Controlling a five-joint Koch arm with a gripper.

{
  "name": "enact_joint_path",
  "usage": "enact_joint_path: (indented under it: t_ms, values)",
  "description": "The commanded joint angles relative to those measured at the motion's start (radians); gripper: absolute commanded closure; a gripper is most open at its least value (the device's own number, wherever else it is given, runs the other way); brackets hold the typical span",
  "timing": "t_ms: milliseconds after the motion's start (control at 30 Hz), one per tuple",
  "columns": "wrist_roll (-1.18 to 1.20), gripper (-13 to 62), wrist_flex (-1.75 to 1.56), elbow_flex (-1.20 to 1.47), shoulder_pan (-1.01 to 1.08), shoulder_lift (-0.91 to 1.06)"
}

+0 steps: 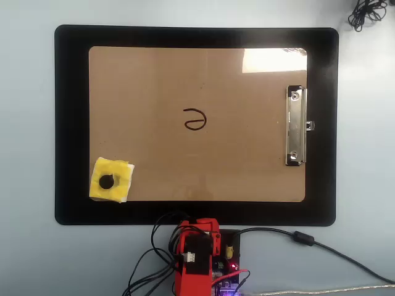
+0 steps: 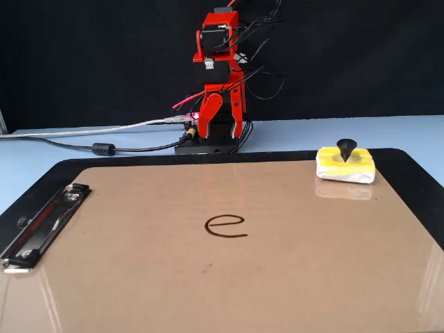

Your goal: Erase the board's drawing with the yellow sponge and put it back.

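The brown board (image 1: 160, 80) (image 2: 139, 277) lies on a black mat, its silver clip (image 1: 295, 126) at the right in the overhead view. The drawing (image 1: 194, 119) (image 2: 225, 225), a small black loop like an "e", is near the board's middle. The yellow sponge (image 1: 117, 172) (image 2: 357, 165) with its black knob rests on the board's corner nearest the arm, at the left in the overhead view. My gripper (image 2: 222, 132) (image 1: 200, 226) hangs folded over the arm's base, off the mat, jaws pointing down and apart, empty, far from the sponge.
The black mat (image 1: 71, 123) (image 2: 409, 173) lies under the board. Cables (image 1: 321, 243) (image 2: 83, 142) run from the arm's base across the light blue table. A dark cable bundle (image 1: 367, 12) sits at the far corner.
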Motion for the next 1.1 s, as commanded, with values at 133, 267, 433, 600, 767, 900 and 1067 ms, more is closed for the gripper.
enact_joint_path:
  t_ms: [133, 267, 433, 600, 767, 900, 1067]
  values:
    - [0.006, 14.7, 0.038, 0.041, 0.015, 0.048]
    - [0.005, 15.1, 0.038, 0.038, 0.014, 0.048]
    - [0.002, 15.7, 0.029, -0.238, -0.009, 0.038]
    - [-0.037, 16.3, -0.183, -0.442, -0.43, 0.002]
    - [-0.287, 16.5, -0.752, -0.29, -0.788, -0.025]
    - [-0.313, 16.5, -1.404, 0.014, -0.997, -0.049]
    - [-0.31, 16.4, -1.908, 0.209, -1.06, -0.181]
